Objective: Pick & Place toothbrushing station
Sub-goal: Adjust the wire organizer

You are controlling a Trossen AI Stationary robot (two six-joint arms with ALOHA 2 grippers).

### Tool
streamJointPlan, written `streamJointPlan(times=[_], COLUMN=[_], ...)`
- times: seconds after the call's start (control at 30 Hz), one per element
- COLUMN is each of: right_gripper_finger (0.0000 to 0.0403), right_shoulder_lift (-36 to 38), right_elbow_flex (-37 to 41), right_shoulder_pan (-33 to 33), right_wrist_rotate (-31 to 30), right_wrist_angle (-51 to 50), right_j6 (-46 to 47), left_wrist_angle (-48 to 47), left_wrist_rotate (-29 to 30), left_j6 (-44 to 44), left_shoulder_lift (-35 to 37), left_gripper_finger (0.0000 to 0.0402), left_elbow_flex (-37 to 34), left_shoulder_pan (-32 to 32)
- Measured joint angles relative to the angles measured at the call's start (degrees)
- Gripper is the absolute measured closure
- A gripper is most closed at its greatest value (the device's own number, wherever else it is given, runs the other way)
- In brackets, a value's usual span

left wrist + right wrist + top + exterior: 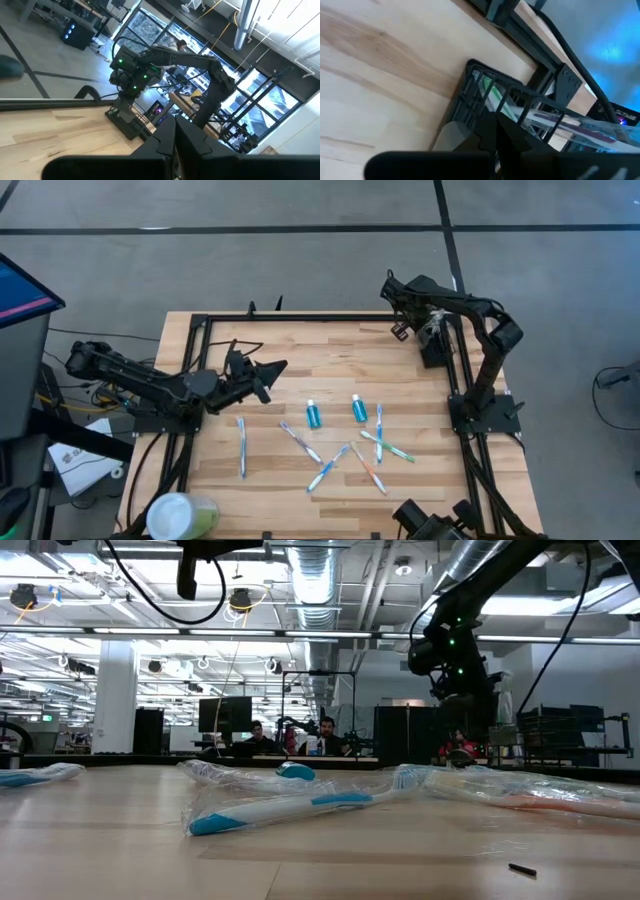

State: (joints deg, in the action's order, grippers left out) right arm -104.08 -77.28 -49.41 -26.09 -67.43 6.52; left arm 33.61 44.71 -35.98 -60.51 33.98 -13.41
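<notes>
The toothbrushing station (pixel 432 352) is a small black open-sided holder standing on the wooden table near its far right corner. The right wrist view shows its black frame (pixel 470 95) with packaged toothbrushes (pixel 540 117) lying inside. My right gripper (pixel 495 122) is shut and slants down onto the station's top. The left wrist view shows that arm standing over the station (pixel 125 122). My left gripper (pixel 280 366) is shut on nothing and held level above the table's left part, pointing at the right arm. My right gripper's shut fingertips sit in front of the station's upper rim (pixel 485 107), coming from above at a slant. The fingers themselves hide the spot, so I cannot tell whether they touch the rim. The station stands upright on the table.
Several packaged toothbrushes (pixel 300 442) and two small blue bottles (pixel 313 414) lie scattered over the table's middle. A pale-green cup with a white lid (pixel 180 515) stands at the near left corner. A black frame (pixel 300 317) runs round the table's edges.
</notes>
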Motion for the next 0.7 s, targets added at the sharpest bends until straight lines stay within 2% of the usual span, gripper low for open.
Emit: streamJointPlan(times=[0.23,0.7], right_gripper_finger=[0.0403,0.0403], right_shoulder_lift=[-0.14,-0.12], right_elbow_flex=[-0.02,0.0], right_shoulder_pan=[-0.42,1.08], right_wrist_rotate=[-3.83,-3.57], right_wrist_angle=[-2.42,-0.91], right_j6=[0.13,-0.56], left_wrist_angle=[0.58,1.42], left_wrist_rotate=[0.0,0.0], left_j6=[1.19,2.6], left_shoulder_lift=[0.0,0.0], left_gripper_finger=[0.04,0.04], left_elbow_flex=[0.0,0.0], left_shoulder_pan=[0.0,0.0])
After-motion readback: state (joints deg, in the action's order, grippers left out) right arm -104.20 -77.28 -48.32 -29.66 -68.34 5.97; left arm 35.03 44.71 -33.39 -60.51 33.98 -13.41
